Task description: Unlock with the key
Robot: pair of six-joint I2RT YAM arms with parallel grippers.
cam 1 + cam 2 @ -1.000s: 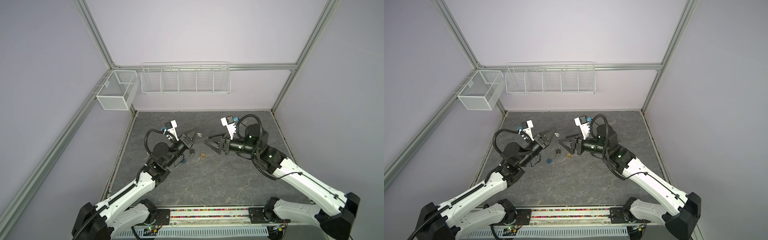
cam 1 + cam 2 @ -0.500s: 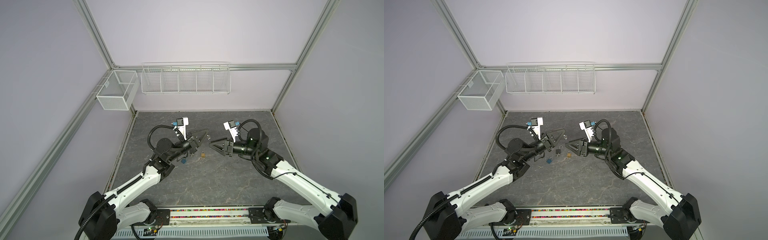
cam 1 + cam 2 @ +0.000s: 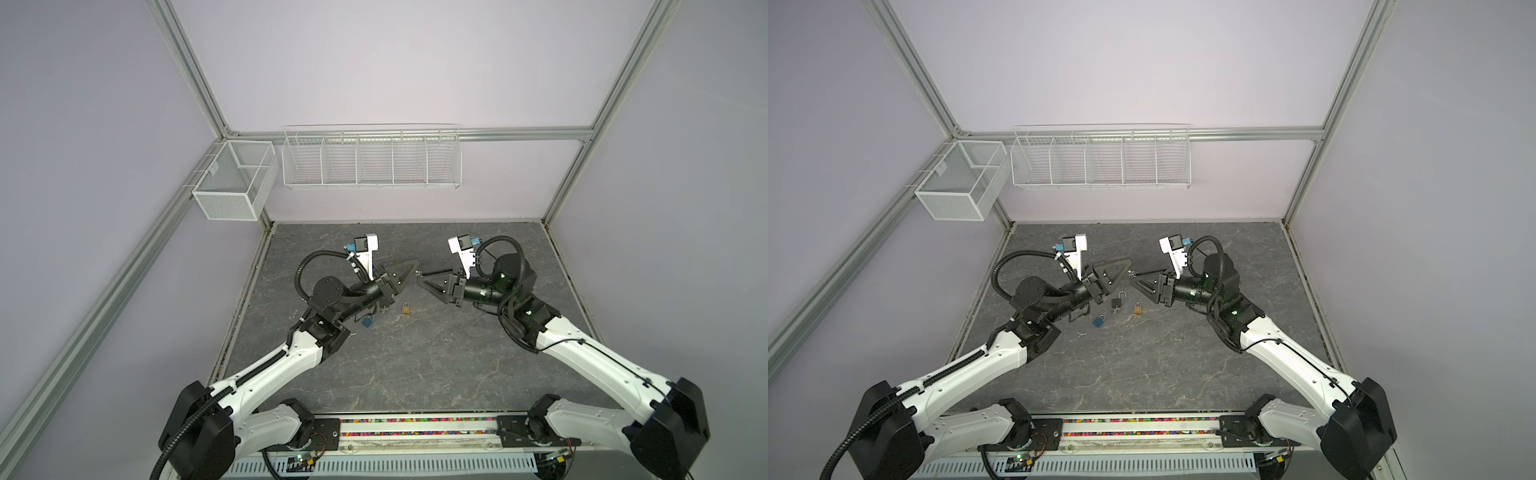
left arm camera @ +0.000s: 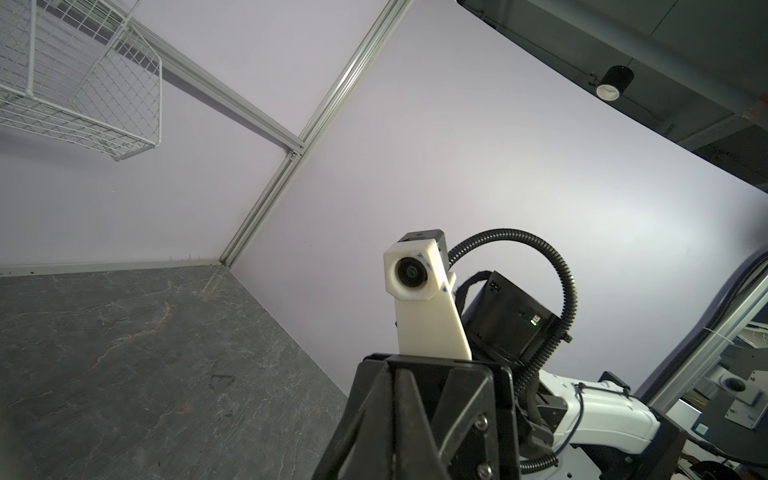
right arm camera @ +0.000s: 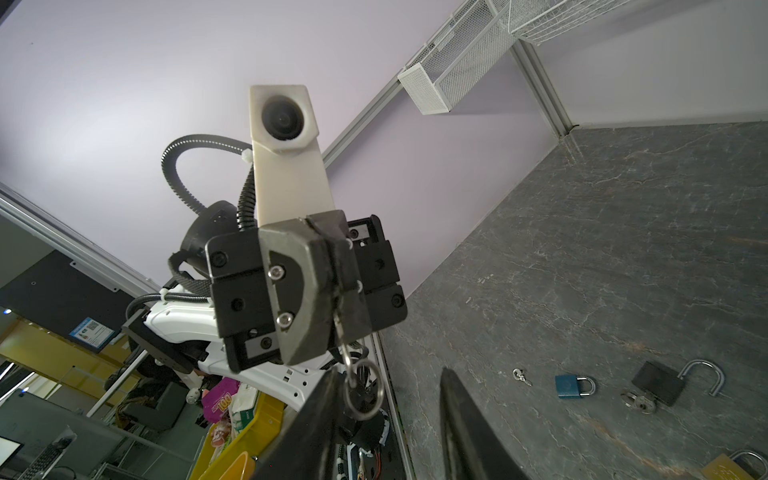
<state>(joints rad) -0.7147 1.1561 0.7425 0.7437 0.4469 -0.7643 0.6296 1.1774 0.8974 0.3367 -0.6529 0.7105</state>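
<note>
**Scene layout, largest item first**

1. Table [image 3: 415, 374]: grey stone-pattern top. Both arms reach in from the near edge.
2. Rack [image 3: 371, 160]: white wire, five compartments, on rear wall.
3. Basket [image 3: 232, 183]: white mesh, on side rail at the robot's rear-left corner.
4. L gripper [image 3: 415, 263]: raised above table centre, pointing at the R gripper. Jaws closed, pinching the key.
5. R gripper [image 3: 419, 277]: raised, tip to tip w/ the L gripper, near it. Jaws apart, not gripping; the R wrist view shows a clear gap btwn its fingers [image 5: 461, 415].
6. Black padlock [image 3: 1116, 303]: flat on table, below the gripper tips in both top views. Shackle [image 5: 706, 374] swung open. A ringed key [image 5: 640, 402] lies against its body.
7. Brass padlock [image 3: 1138, 308]: flat on table, just beside the black one, on the R-arm side. Cut off at the frame edge in the R wrist view.
8. Blue padlock [image 3: 1099, 321]: flat on table, on the L-arm side of the black one, nearer the base. Shackle seated.
9. Key [image 5: 341, 328]: held off the table in the L gripper, ring end projecting from the jaw tips.
10. Ring [image 5: 361, 392]: hangs from the key, in front of one R finger. Contact w/ that finger cannot be told.
11. Loose key [image 3: 1080, 333]: on table, beyond the blue padlock toward the L arm.
</note>
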